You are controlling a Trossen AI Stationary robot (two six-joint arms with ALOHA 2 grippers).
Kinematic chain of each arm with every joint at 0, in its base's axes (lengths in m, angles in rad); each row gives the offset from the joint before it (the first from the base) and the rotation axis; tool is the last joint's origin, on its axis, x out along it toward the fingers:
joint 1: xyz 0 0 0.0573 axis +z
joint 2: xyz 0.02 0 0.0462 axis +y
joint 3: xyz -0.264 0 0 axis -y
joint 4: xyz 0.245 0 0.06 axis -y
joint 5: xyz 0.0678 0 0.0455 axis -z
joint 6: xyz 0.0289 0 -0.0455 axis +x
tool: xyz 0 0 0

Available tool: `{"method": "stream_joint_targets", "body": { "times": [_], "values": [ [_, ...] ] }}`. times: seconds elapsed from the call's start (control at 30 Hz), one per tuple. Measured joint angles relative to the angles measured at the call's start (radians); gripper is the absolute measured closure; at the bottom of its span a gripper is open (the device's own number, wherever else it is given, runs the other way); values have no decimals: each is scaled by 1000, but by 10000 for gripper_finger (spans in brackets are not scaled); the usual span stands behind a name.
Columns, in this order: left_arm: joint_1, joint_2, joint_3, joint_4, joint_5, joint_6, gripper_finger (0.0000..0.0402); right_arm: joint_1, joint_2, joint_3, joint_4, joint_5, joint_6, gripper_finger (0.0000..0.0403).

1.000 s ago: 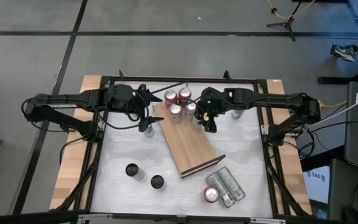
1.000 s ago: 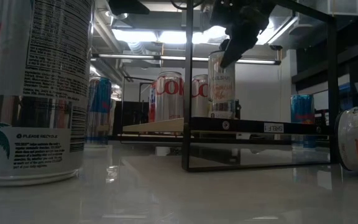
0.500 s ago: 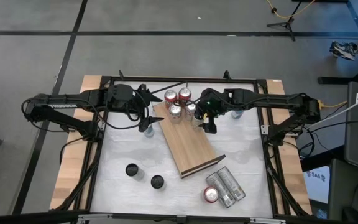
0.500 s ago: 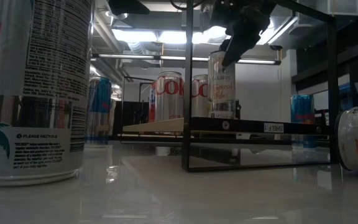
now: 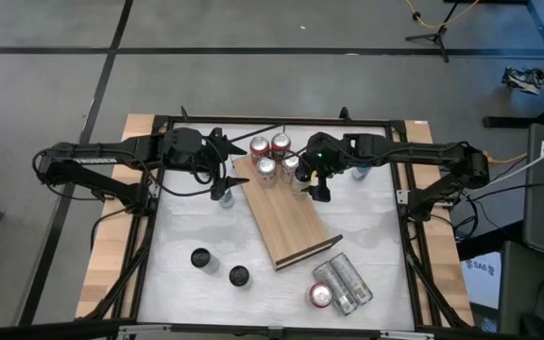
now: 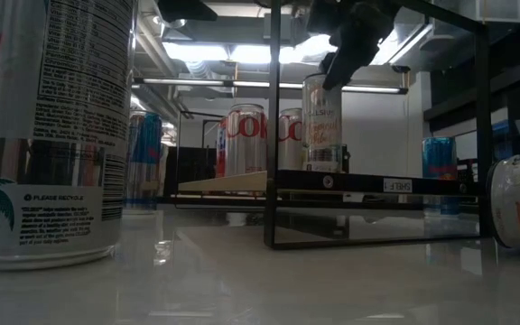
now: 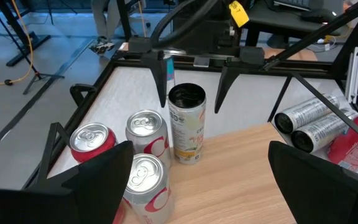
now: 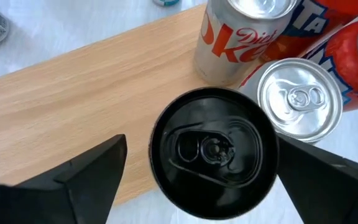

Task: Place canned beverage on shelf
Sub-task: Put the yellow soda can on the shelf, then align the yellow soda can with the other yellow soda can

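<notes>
High view: the shelf [image 5: 289, 218] lies diagonally on the white table [image 5: 376, 236]. The right gripper [image 5: 312, 181] hangs over the black-topped can [image 5: 302, 179] at the shelf's far end, next to four other cans. The left gripper [image 5: 223, 170] waits just off the shelf's far corner.

Low view: the black-topped can [image 6: 322, 123] stands upright on the shelf [image 6: 233, 183], with the right gripper [image 6: 343, 56] directly above its rim.

Left wrist view: the left gripper's fingers [image 7: 89, 177] are spread wide and hold nothing. The black-topped can [image 7: 186, 123] stands on the wooden board beside the silver cans [image 7: 146, 132].

Right wrist view: the right gripper's fingers [image 8: 89, 168] stand wide apart on either side of the can's lid [image 8: 210, 148], not touching it; the can is released.

Handling: if full, the can is probably moderately heavy, with rigid but dentable walls and a smooth, slippery skin. Grip across the cylindrical body below the rim, jaws square to the wall.
</notes>
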Motion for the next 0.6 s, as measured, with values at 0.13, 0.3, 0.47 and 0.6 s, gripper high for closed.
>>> {"method": "stream_joint_targets", "body": {
  "times": [0.13,0.3,0.47,0.6],
  "values": [
    [0,0,0,1,0,0,36,0,-18,0,-6,0,0,15],
    [0,0,0,-1,0,-1,36,0,-50,2,-8,0,0,15],
    [0,0,0,-1,-11,-5,36,0,-92,2,-9,1,0,15],
    [-1,0,0,-1,-191,-97,36,0,-128,2,-8,1,0,15]
  ]
}}
